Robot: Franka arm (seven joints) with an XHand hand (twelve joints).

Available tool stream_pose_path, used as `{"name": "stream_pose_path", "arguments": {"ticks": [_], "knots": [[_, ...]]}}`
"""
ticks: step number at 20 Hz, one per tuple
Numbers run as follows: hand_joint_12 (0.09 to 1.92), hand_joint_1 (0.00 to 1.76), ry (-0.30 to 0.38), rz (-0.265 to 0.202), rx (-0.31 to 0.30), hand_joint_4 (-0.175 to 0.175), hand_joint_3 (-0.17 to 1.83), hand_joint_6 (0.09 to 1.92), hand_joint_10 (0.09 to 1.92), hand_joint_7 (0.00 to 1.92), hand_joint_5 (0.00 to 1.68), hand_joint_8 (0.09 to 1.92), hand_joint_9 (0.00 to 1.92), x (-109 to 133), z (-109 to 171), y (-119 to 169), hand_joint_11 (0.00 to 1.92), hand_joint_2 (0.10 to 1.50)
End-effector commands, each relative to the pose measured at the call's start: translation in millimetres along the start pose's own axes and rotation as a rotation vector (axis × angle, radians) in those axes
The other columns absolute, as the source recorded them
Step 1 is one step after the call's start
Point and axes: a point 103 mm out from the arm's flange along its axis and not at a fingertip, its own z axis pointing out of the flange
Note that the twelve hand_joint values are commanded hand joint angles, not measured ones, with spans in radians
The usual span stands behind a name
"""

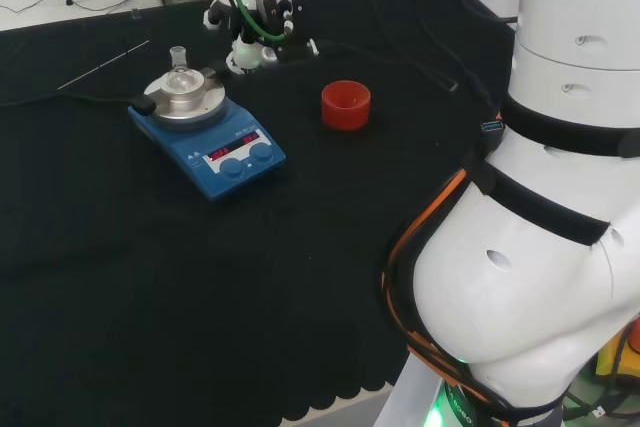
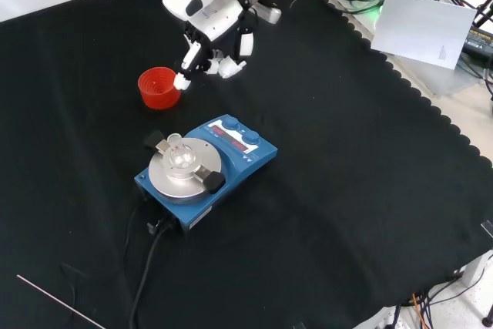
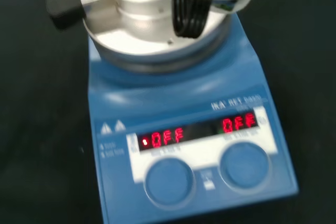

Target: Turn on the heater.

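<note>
Heater [image 3: 189, 145] with lit red display [image 3: 199, 131]

Head camera behind and above the arm's base, looking over the white links at the counter [image 1: 120, 297], front camera opposite, looking down, wrist camera close over the heater [image 3: 189, 129], which all three views share

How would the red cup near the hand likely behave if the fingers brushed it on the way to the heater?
The red cup looks small, thin-walled and apparently empty, so probably light and apt to slide or tip on the black cloth. It sits beside the hand, so contact seems plausible. Being round, it might roll if knocked over.
</note>
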Motion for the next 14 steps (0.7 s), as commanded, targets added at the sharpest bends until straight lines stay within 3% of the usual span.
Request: {"name": "stream_pose_path", "arguments": {"ticks": [1,6,11,14], "knots": [[0.78,1.22,-0.121,0.018,0.055,-0.057,0.71,0.09,1.11,1.40,0.47,1.42,1.67,-1,3,-26,1.88,0.72],[1.34,1.27,-0.145,-0.001,0.114,-0.052,0.67,0.15,1.42,1.60,0.54,1.65,1.89,8,20,-41,1.92,0.80],[1.49,1.32,-0.153,-0.005,0.194,-0.056,0.67,0.50,1.56,1.74,0.45,1.69,1.92,7,35,-50,1.92,0.87],[1.52,1.35,-0.164,-0.003,0.230,-0.053,0.70,0.58,1.58,1.75,0.37,1.70,1.92,4,39,-54,1.92,0.86]]}}
